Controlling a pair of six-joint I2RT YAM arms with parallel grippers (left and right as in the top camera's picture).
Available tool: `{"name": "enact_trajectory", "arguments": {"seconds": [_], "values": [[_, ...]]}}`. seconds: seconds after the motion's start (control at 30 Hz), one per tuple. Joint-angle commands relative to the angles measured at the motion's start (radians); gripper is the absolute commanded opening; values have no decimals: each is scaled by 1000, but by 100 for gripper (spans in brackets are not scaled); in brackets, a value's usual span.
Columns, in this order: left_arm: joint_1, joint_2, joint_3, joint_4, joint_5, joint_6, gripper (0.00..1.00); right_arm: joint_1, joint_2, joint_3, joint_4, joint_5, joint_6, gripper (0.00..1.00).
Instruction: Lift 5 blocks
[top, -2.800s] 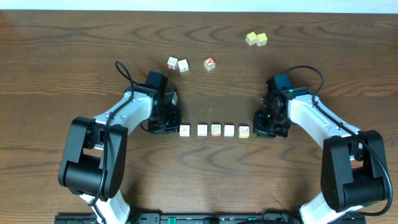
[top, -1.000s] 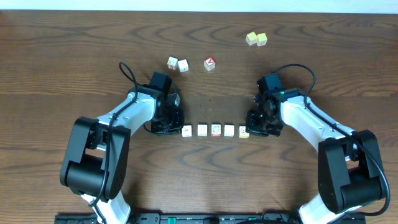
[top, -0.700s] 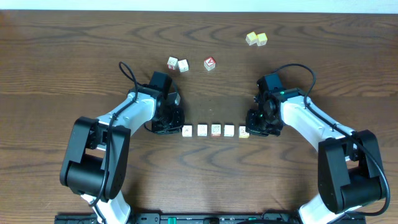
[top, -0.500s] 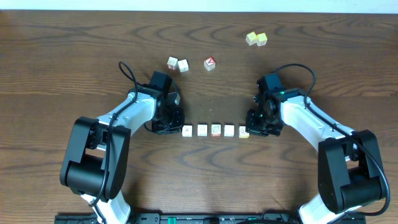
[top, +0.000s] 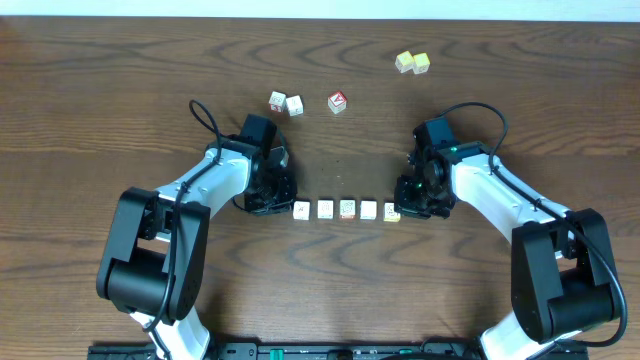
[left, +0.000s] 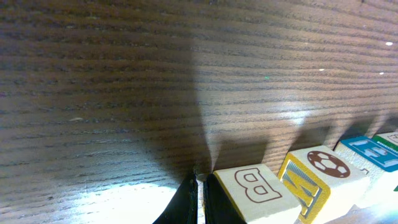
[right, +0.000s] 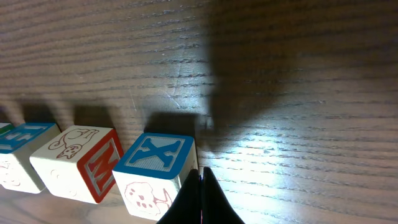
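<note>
Inward since earlier, left fingers (left: 183, 208) and right fingers (right: 214, 211), each pair together, bracket the blocks (top: 346, 209); squeeze evenly, level.

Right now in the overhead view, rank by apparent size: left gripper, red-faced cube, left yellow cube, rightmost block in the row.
1. left gripper: clearly the largest.
2-4. red-faced cube, left yellow cube, rightmost block: these look about the same size, so no ranking among them.
</note>
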Motion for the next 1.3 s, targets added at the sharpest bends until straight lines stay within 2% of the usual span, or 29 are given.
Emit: {"name": "enact_trajectory", "arguments": {"seconds": [0.0,0.67,1.27], "values": [[-5,10,-18,2,-5,-15,7,15,1,-4,3,-15,11,1],[-41,10,-18,38,-5,-38,7,16,1,-4,18,-35,40,1],[-65,10,-18,61,-6,-113,7,16,1,-4,25,-42,37,1]]}}
